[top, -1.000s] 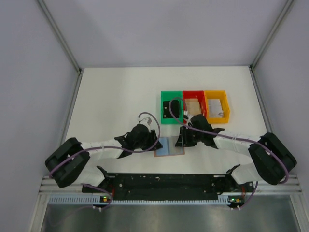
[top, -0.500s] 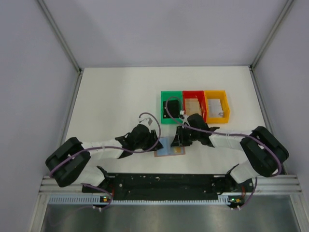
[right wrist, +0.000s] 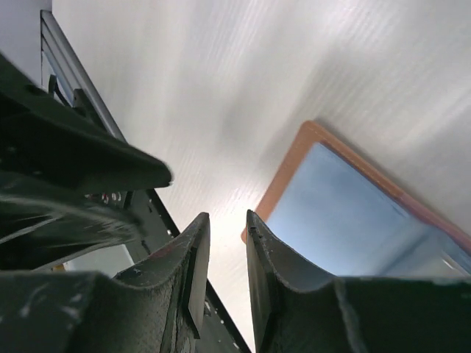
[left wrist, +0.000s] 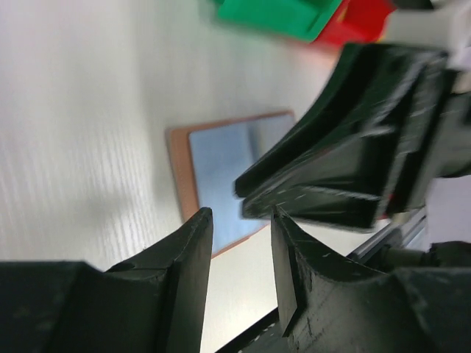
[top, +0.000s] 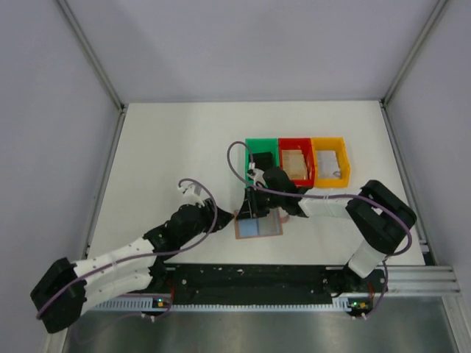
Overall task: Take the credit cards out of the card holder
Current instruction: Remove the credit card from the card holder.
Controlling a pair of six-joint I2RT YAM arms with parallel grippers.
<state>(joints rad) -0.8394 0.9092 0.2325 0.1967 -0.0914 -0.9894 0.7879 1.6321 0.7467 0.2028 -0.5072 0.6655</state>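
The card holder (top: pixel 259 226) lies open and flat on the worktop (top: pixel 176 147), blue-grey face up. No credit cards show outside it, so they probably sit in its pockets. The left gripper (left wrist: pixel 241 215) hangs by its left edge, released and empty; pressing that edge down would steady things. The right gripper (right wrist: pixel 227 215) hovers over the far-left corner, narrowly parted, nothing between; it should come in low and slide a card out along its pocket. Beyond stands a green bin (top: pixel 262 142).
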